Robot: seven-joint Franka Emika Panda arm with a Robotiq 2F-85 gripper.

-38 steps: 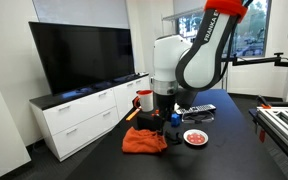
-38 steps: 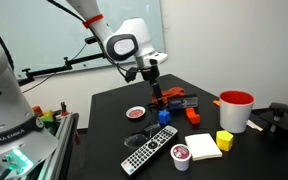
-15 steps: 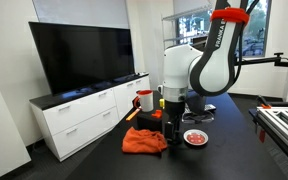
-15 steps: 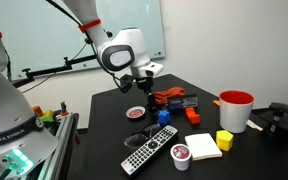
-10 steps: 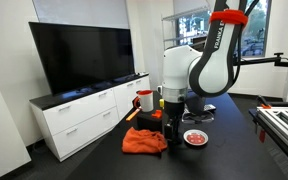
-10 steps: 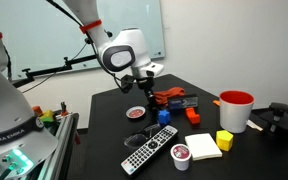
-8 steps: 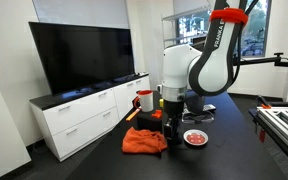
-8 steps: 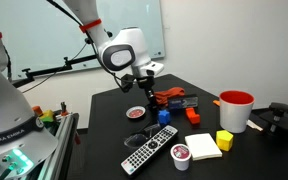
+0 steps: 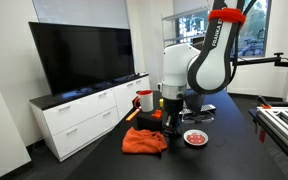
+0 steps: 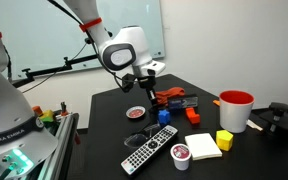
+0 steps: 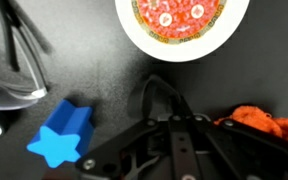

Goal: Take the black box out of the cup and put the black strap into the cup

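Black tabletop (image 11: 94,75) fills the wrist view, with a red-filled plate (image 11: 184,20) at twelve o'clock. Your gripper (image 11: 179,128), open a second ago, has clenched at the black strap (image 11: 147,98). Whether it caught the strap is unclear.

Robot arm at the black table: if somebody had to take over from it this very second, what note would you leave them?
The gripper: fingers shut low over the table, apparently on the black strap, between the plate and the blue star block.
The cup: white, upright, well away from the gripper.
The black box: out of the cup, on the table beside it.
Done: strap apparently gripped.
Left: lift the strap, carry it over and drop it into the cup.
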